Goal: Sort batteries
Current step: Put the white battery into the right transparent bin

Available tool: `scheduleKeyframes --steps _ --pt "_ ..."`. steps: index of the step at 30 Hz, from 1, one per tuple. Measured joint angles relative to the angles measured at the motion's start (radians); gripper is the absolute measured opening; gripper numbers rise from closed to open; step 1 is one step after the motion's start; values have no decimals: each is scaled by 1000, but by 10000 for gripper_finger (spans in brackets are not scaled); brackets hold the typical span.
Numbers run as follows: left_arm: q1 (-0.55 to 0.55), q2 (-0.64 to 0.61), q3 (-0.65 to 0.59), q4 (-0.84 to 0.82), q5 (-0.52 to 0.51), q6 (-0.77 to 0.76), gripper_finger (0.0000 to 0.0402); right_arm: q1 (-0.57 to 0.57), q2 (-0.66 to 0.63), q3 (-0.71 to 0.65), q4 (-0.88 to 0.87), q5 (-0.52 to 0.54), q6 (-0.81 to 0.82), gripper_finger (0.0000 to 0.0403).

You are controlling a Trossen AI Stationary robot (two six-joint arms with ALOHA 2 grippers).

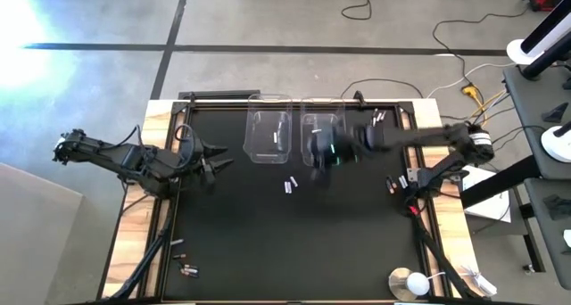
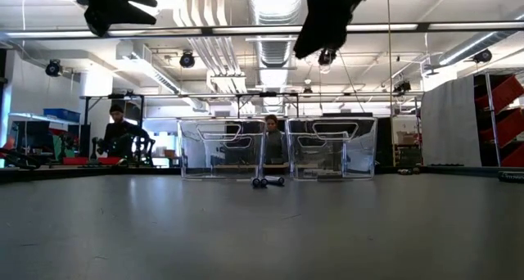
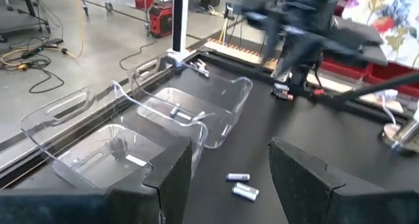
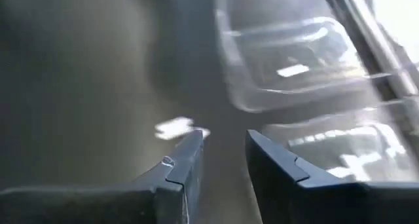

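Note:
Two silver-white batteries (image 1: 290, 185) lie side by side on the black mat, just near of two clear bins; they also show in the low view (image 2: 268, 182) and left wrist view (image 3: 241, 185). My right gripper (image 1: 323, 153) hangs blurred above the right bin's near edge, fingers (image 4: 222, 142) a little apart with nothing between them; the batteries (image 4: 180, 128) lie beyond its fingertips. My left gripper (image 1: 212, 162) waits open at the mat's left side, pointing toward the bins (image 3: 229, 165). A pale cell lies in each bin (image 3: 135, 160) (image 3: 177, 111).
The left bin (image 1: 269, 134) and right bin (image 1: 321, 128) stand near the far edge. Other batteries lie at the far right (image 1: 379, 116), the right side (image 1: 393, 185) and the near left (image 1: 183, 269). A round white-and-metal disc (image 1: 410, 283) sits near right. People (image 2: 119, 133) are behind the table.

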Motion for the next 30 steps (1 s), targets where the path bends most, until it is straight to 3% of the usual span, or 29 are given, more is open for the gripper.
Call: scheduleKeyframes --steps 6,11,19,30 --pt "0 0 0 -12 13 24 182 247 23 -235 318 259 278 119" --pt "0 0 0 -12 13 37 182 298 149 -379 580 426 321 146" --pt "1 -9 0 -11 14 24 182 232 349 -400 712 466 480 176" --pt "1 -21 0 -10 13 9 182 167 477 -398 903 460 460 164"
